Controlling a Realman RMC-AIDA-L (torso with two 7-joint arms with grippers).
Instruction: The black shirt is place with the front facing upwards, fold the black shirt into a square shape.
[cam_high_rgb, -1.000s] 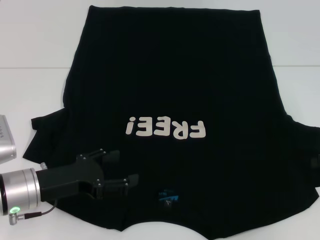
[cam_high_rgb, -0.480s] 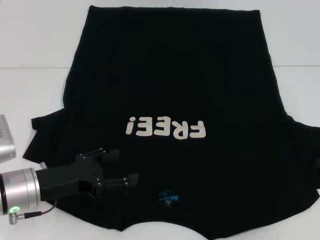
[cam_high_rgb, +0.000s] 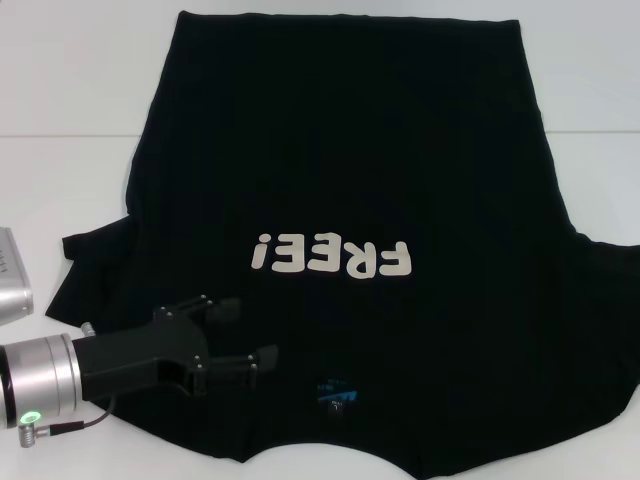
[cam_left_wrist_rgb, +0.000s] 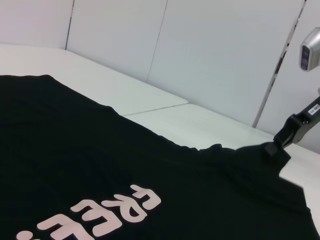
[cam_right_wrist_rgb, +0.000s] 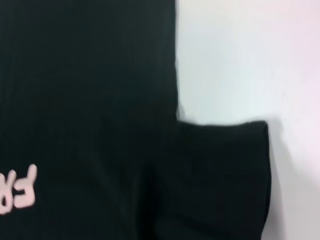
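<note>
The black shirt (cam_high_rgb: 340, 170) lies spread on the white table (cam_high_rgb: 60, 80), front up. Its cream "FREE!" lettering (cam_high_rgb: 332, 257) reads upside down in the head view, and the blue neck label (cam_high_rgb: 335, 392) is near the front edge. My left gripper (cam_high_rgb: 252, 332) hovers open over the shirt's near left shoulder, nothing between its fingers. The right gripper (cam_left_wrist_rgb: 282, 140) appears only in the left wrist view, at the tip of the right sleeve (cam_left_wrist_rgb: 260, 160). The right wrist view looks down on that sleeve (cam_right_wrist_rgb: 220, 175) and the shirt's side edge.
A silver part of my left arm shows at the head view's left edge beside the left sleeve (cam_high_rgb: 95, 265). A seam (cam_high_rgb: 60, 135) crosses the table. White wall panels (cam_left_wrist_rgb: 215, 50) stand behind the table.
A dark shape at the right edge by the right sleeve has slipped out of the head view. The left gripper has stayed in place.
</note>
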